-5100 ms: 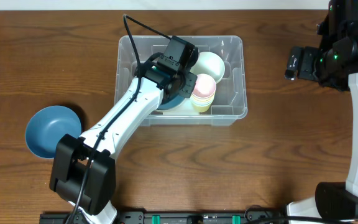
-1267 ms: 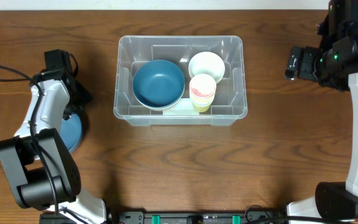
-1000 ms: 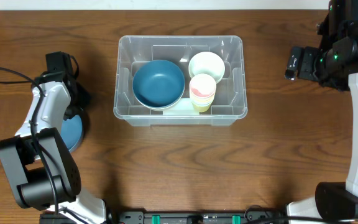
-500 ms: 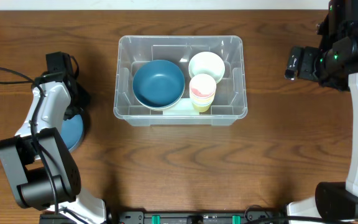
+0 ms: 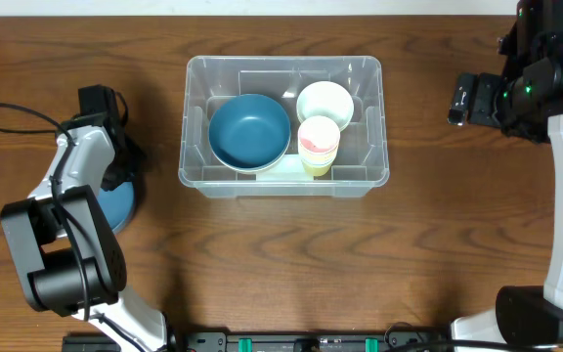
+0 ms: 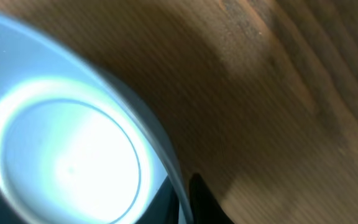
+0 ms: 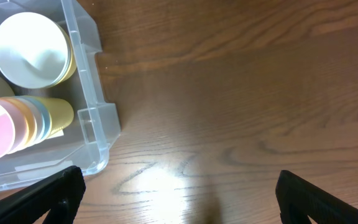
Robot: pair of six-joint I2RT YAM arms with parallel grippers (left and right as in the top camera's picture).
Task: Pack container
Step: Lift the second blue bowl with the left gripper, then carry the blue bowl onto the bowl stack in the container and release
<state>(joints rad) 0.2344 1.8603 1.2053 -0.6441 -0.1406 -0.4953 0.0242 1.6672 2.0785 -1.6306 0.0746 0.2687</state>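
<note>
Left arm had edged rightward since half a second earlier, and the left gripper [image 6: 180,200] had clamped onto the rim of the loose blue bowl [image 5: 115,207], well left of the container [image 5: 383,117], likely to lift it in. Container sat mid-table holding a second blue bowl [image 5: 249,132], a white bowl [image 5: 324,101] and stacked cups [image 5: 318,145]; right gripper [image 7: 179,194] hung wide open and empty beyond its right end

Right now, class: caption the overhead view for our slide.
Left hand pinches a blue bowl left of the part-filled container.

table [image 5: 262,264]: dark wood | blue bowl [image 5: 117,207]: on table, far left
</note>
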